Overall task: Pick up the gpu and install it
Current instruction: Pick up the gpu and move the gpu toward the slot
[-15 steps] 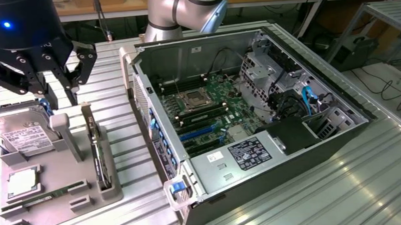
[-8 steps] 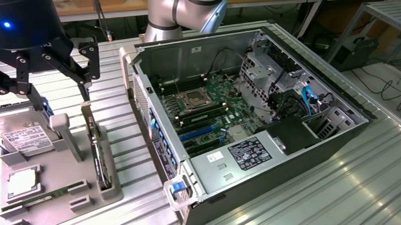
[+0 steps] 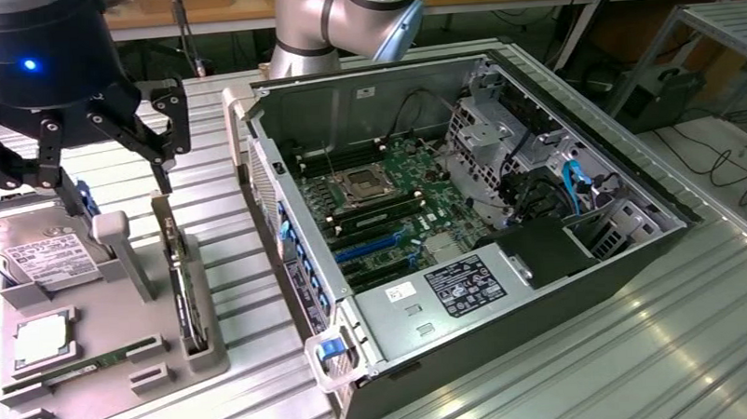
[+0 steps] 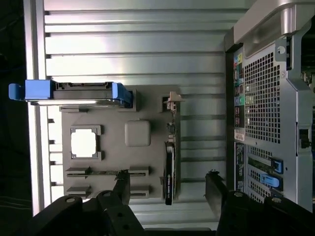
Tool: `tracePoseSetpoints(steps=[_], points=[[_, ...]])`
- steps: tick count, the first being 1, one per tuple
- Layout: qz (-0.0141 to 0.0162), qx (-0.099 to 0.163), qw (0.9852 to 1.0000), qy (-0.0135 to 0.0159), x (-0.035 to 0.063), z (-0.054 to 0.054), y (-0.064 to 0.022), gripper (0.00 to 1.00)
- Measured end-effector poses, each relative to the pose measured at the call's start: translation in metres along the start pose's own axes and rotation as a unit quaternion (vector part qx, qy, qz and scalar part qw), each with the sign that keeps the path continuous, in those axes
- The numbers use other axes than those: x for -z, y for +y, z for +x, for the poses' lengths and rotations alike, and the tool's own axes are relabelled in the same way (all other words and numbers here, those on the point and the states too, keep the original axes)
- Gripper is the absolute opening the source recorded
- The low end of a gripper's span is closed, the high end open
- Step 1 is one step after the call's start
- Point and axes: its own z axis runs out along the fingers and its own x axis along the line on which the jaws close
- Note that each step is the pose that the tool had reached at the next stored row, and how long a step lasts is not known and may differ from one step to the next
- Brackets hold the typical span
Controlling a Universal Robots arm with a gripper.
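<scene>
Open room: You are looking at a thin strip of bare bench (image 3: 238, 261) running between the gray holder (image 3: 208, 350) and the open computer case (image 3: 345, 108).
The gpu (image 3: 181, 281) (image 4: 169, 172): It is standing on its thin edge in the holder's slot, on the side nearest the case.
The pincer (image 3: 124, 195) (image 4: 168, 189): It is hanging wide open above the gpu, holding nothing and touching nothing.

The arm (image 3: 330, 29) is silver-grey tubing with a light blue joint cap; the gripper (image 3: 122, 192) is black, with linked fingers and a blue light (image 3: 26, 65).
</scene>
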Motion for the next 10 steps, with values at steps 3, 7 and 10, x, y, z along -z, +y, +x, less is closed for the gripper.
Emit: tracePoseSetpoints(steps=[3, 7, 10], points=[[-0.0001, 0.000, 1.0000, 0.0001, -0.0067, 0.000, -0.0011, 0.73], [-0.0002, 0.000, 1.0000, 0.0001, -0.0131, 0.000, -0.0118, 0.73], [-0.0001, 0.000, 1.0000, 0.0001, -0.0157, 0.000, -0.0204, 0.73]])
